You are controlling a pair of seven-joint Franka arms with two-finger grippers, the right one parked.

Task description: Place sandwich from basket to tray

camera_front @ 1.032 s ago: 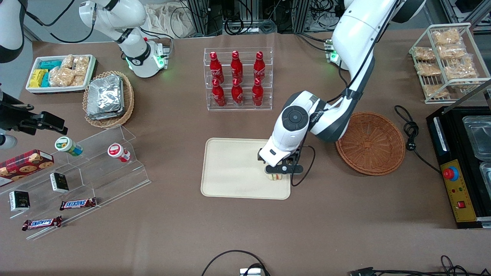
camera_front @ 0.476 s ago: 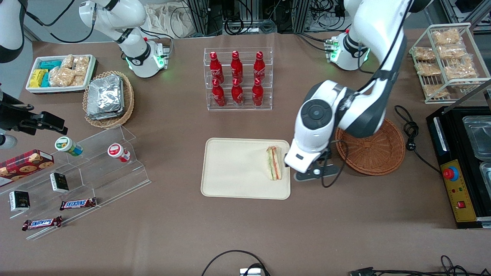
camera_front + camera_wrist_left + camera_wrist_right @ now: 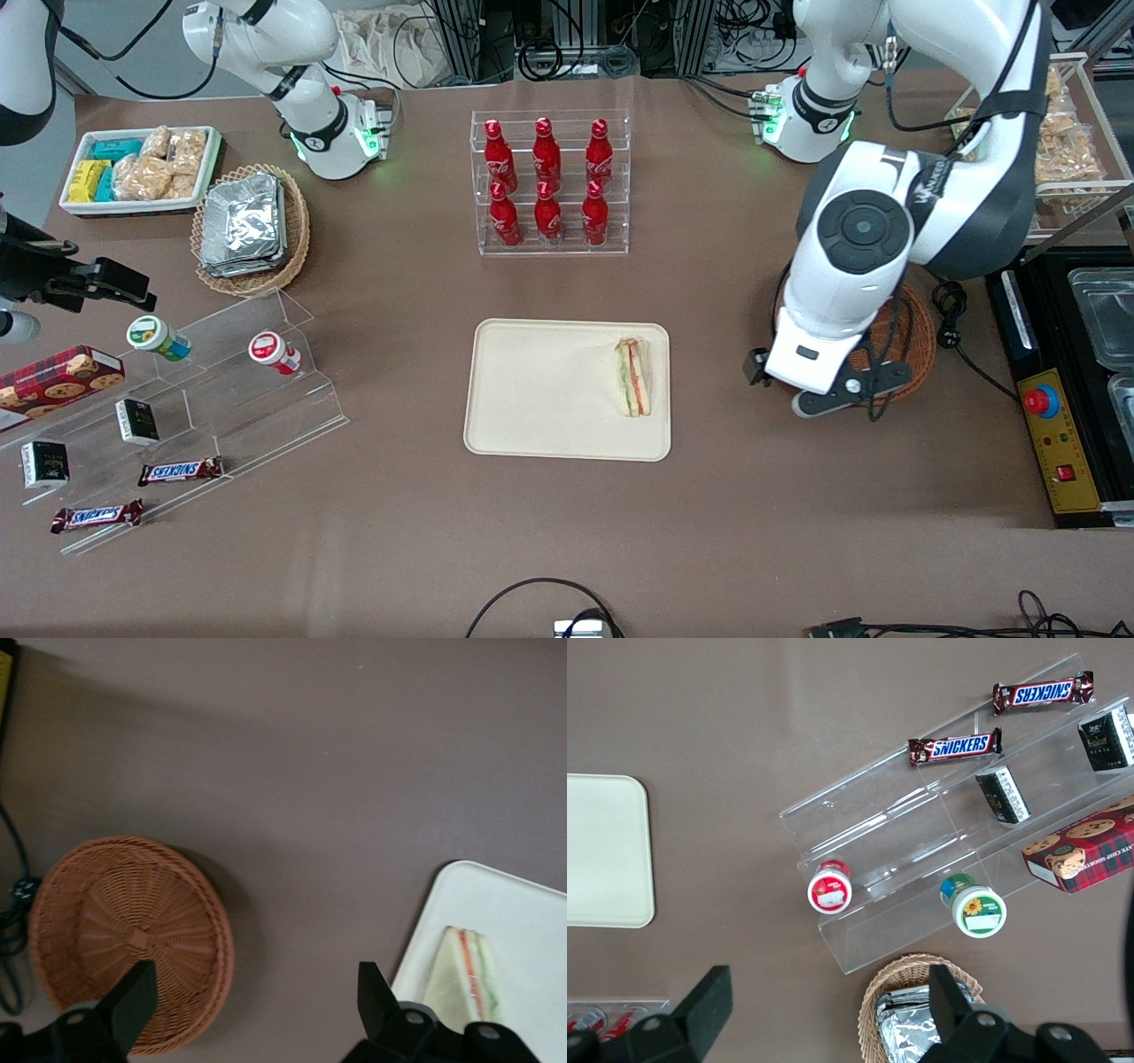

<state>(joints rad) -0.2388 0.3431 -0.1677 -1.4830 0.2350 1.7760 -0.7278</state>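
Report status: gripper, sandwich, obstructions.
Gripper open, empty, above the table between basket and tray. Sandwich lies on tray, released. Nothing in the way.

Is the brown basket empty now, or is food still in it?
Empty. The basket shows only bare weave inside. The sandwich lies on the tray, and the open pincer hangs above the table between them, holding nothing.

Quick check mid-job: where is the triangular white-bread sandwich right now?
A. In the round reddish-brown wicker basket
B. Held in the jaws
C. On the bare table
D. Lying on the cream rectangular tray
D: the triangular white-bread sandwich lies on the cream rectangular tray, while the open left gripper hangs empty near the round reddish-brown wicker basket.
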